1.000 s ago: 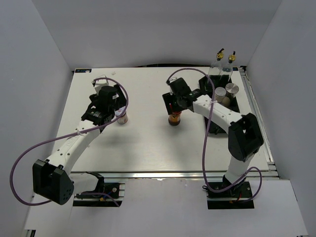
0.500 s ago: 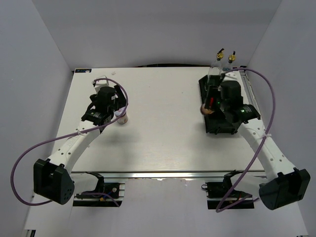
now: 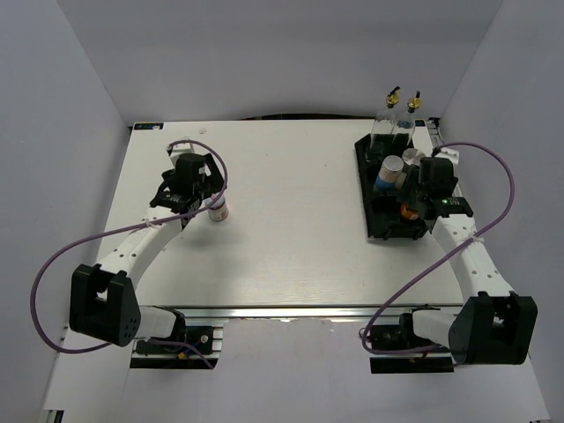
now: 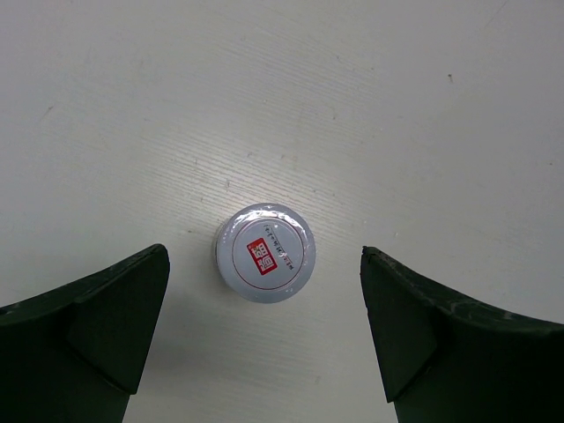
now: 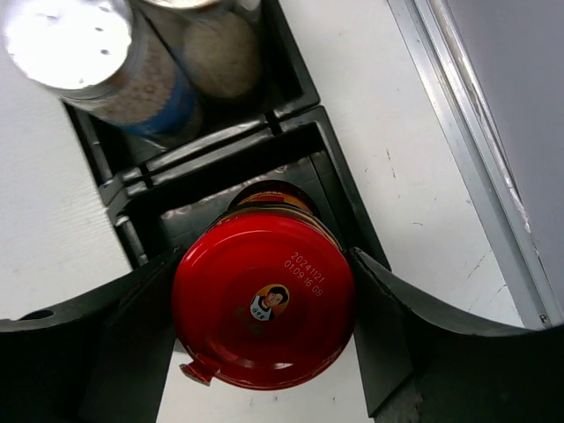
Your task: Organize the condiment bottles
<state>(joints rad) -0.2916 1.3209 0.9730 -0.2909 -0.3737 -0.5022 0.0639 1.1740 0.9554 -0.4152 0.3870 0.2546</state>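
The small red-and-white-lidded jar [image 3: 220,210] stands on the table at the left; its lid shows in the left wrist view [image 4: 265,252]. My left gripper [image 3: 210,199] [image 4: 263,269] hangs above it, open, one finger on either side and not touching. My right gripper [image 3: 412,206] [image 5: 261,328] is shut on the red-lidded dark jar [image 3: 407,211] [image 5: 263,308], tilted, its base at the near compartment of the black tray [image 3: 374,216] [image 5: 295,132]. The blue-labelled shaker [image 3: 388,172] [image 5: 119,75] and silver-capped white shaker [image 3: 412,159] [image 5: 216,48] stand in the tray. Two glass bottles [image 3: 385,122] [image 3: 408,119] stand at its far end.
The tray lies along the table's right side, close to the metal rail [image 3: 458,203] [image 5: 467,132] at the table edge. White walls enclose the table on the left, back and right. Purple cables loop from both arms.
My right arm has carried the red-lidded jar from the middle of the table rightward to the tray's near compartment. My left gripper has stayed over the small jar, open.
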